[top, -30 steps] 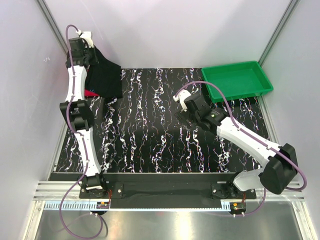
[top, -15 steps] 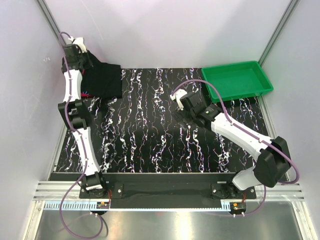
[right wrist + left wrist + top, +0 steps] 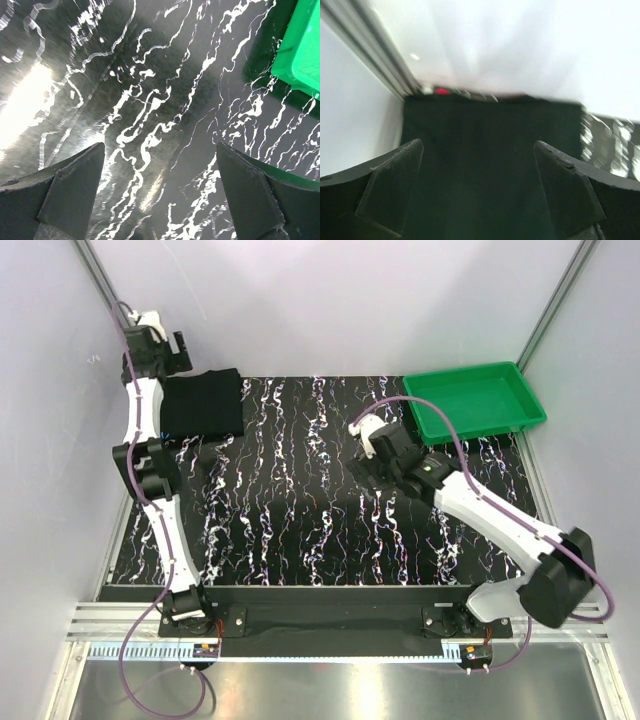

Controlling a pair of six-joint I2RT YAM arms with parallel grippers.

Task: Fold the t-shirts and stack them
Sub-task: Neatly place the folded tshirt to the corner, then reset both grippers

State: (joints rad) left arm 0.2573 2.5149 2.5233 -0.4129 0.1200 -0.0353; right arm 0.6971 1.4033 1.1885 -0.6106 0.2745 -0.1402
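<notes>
The black t-shirt [image 3: 205, 402] lies folded flat at the mat's far left corner, filling the left wrist view [image 3: 490, 150]. Only a sliver of the red t-shirt [image 3: 441, 91] peeks out from under the black one's far edge. My left gripper [image 3: 170, 345] hovers open just above and behind the black t-shirt, and in the wrist view nothing sits between its spread fingers [image 3: 477, 145]. My right gripper [image 3: 368, 468] is open over bare mat near the middle and holds nothing [image 3: 160, 146].
A green plastic tray [image 3: 470, 400] stands at the back right, its corner [image 3: 300, 45] close to my right gripper. White walls and metal corner posts close in the back and sides. The mat [image 3: 300, 510] is black with white streaks.
My left gripper opened and let go of the black t-shirt, which dropped from a raised bunch to lie flat. The gripper moved toward the back corner. My right arm shifted slightly.
</notes>
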